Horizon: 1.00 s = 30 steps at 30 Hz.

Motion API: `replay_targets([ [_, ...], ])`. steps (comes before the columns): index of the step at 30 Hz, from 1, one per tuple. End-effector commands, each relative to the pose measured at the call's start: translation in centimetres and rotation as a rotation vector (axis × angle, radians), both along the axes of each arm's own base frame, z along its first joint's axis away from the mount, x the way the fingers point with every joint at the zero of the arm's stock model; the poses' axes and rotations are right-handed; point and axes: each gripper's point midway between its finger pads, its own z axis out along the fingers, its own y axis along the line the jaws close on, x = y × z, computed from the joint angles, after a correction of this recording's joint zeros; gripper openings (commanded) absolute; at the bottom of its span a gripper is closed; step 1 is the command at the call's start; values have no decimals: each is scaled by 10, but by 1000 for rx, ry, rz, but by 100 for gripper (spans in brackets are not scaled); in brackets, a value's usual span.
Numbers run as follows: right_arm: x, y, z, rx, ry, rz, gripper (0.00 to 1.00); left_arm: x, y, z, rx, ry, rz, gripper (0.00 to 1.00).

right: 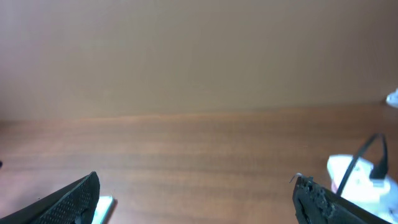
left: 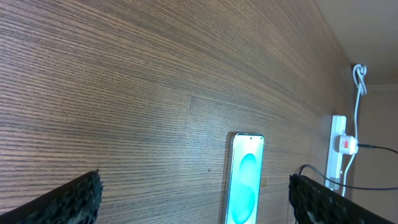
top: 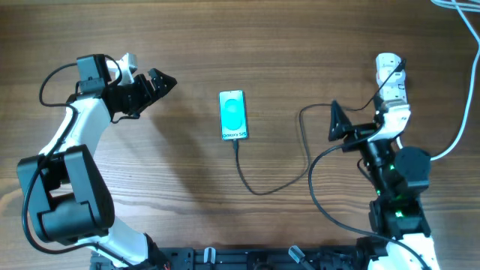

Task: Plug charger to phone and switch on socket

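Note:
The phone [top: 233, 115] lies flat mid-table with its teal screen lit. The thin black charger cable [top: 259, 190] runs from the phone's near end, loops across the table and goes up to the white socket [top: 390, 78] at the far right. My left gripper [top: 160, 83] is open and empty, left of the phone. My right gripper [top: 334, 120] is open and empty, just left of the socket, above the cable. The left wrist view shows the phone [left: 245, 180] between open fingers, the socket [left: 339, 149] and the cable [left: 323, 177] beyond the right finger. The right wrist view shows open fingers [right: 199, 208], a phone corner [right: 104, 208] and part of the socket [right: 354, 177].
A thick white cord [top: 463, 112] runs from the far right edge down behind my right arm. The table is bare wood [top: 180, 172].

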Motion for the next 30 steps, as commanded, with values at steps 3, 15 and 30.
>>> replay_targets([
  [3,-15,3,-32,33,36,16,100,0,0,1,-2,-4,-2,100],
  [15,-37,5,-90,41,93,33,100,0,0,1,-1,-4,-2,100],
  [30,-60,3,-102,18,141,31,100,0,0,1,-1,-4,-2,100],
])
